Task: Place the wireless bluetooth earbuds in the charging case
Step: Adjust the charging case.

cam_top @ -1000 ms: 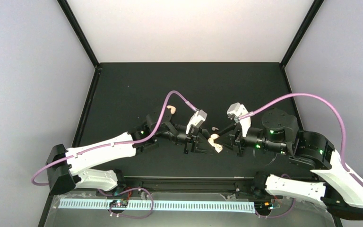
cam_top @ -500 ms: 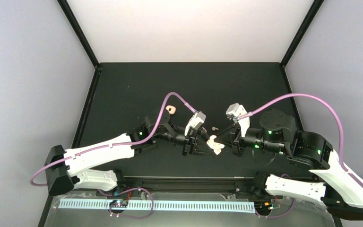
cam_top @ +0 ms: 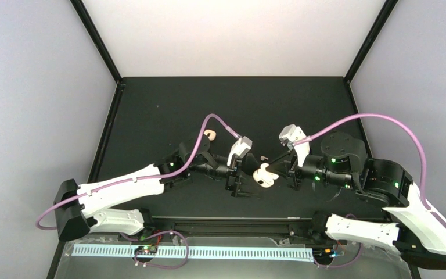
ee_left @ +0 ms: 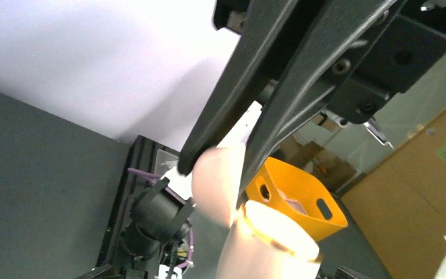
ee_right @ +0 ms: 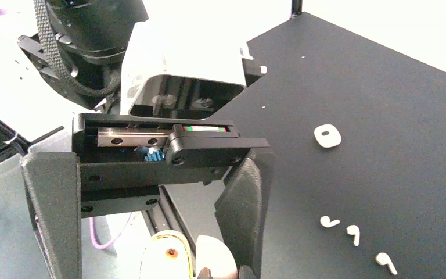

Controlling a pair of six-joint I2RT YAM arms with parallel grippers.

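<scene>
The cream charging case [cam_top: 263,175] hangs open above the mat between the two arms. My right gripper [cam_top: 274,170] is shut on its lid [ee_left: 218,183], a black finger [ee_left: 279,116] on each side. The case's gold-rimmed body [ee_left: 273,232] hangs below the lid and also shows in the right wrist view [ee_right: 165,258]. My left gripper [cam_top: 248,181] is open, its fingers [ee_right: 245,203] standing wide on either side of the case without touching it. Three cream earbuds [ee_right: 328,221] [ee_right: 353,233] [ee_right: 386,263] lie on the mat, seen from above as small specks [cam_top: 263,158].
A second small cream case-like piece [cam_top: 211,134] lies on the black mat [cam_top: 162,110] behind the left arm, also seen from the right wrist [ee_right: 327,136]. An orange bin [ee_left: 308,200] stands off the table. Purple cables arc over both arms.
My left gripper has opened and let go of the case. My right gripper has closed on the lid and now holds the case alone, slightly higher and further right.
</scene>
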